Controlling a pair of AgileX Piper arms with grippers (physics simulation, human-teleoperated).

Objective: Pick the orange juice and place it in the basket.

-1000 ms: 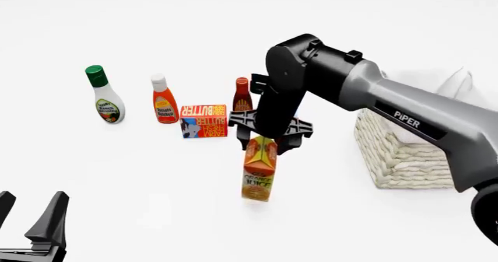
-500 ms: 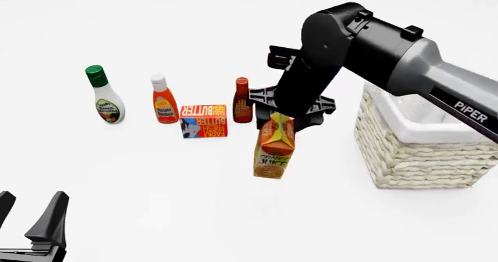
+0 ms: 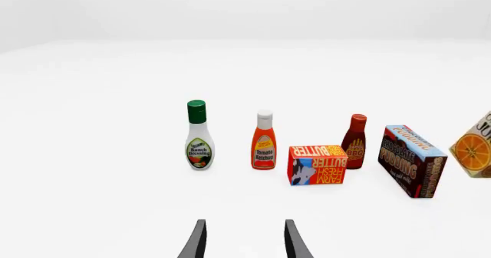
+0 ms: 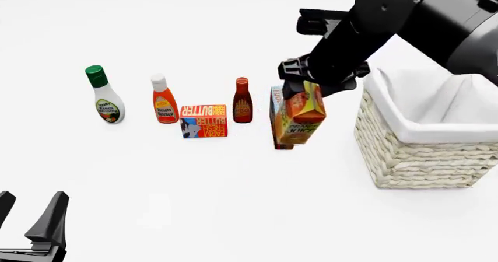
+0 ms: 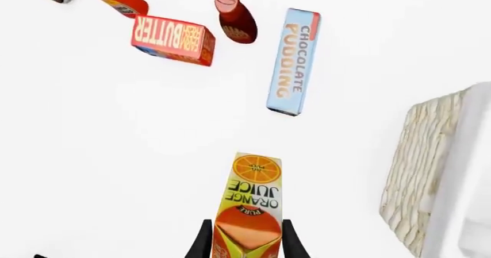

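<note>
White table (image 4: 195,198), bare white backdrop, simulator render.

Left to right in the front view: left gripper (image 4: 30,227) is seen low at the near corner, jaws parted, nothing between them. A ranch dressing bottle (image 4: 104,95), a ketchup bottle (image 4: 163,99), a butter box (image 4: 204,121) and a dark sauce bottle (image 4: 242,100) are lined up upright on the table. A chocolate pudding box (image 4: 276,113) is partly hidden behind the carton.

Orange juice (image 4: 300,115) is held off the table, tilted, just left of the basket (image 4: 420,151) and not yet over its rim. Right gripper (image 5: 244,243) is closed on the gabled top; in the right wrist view the fingers (image 5: 202,243) are pressed on opposite faces near the ridge.

Handling, as judged: carton is taken to be light and fairly stiff, with smooth printed faces that could slip. A hold at the gable lets the body hang and swing, as the tilt suggests. A grip lower on the flat side walls would be steadier; crushing is unlikely under moderate squeeze. Clearance over the wicker rim is still needed before release.
</note>
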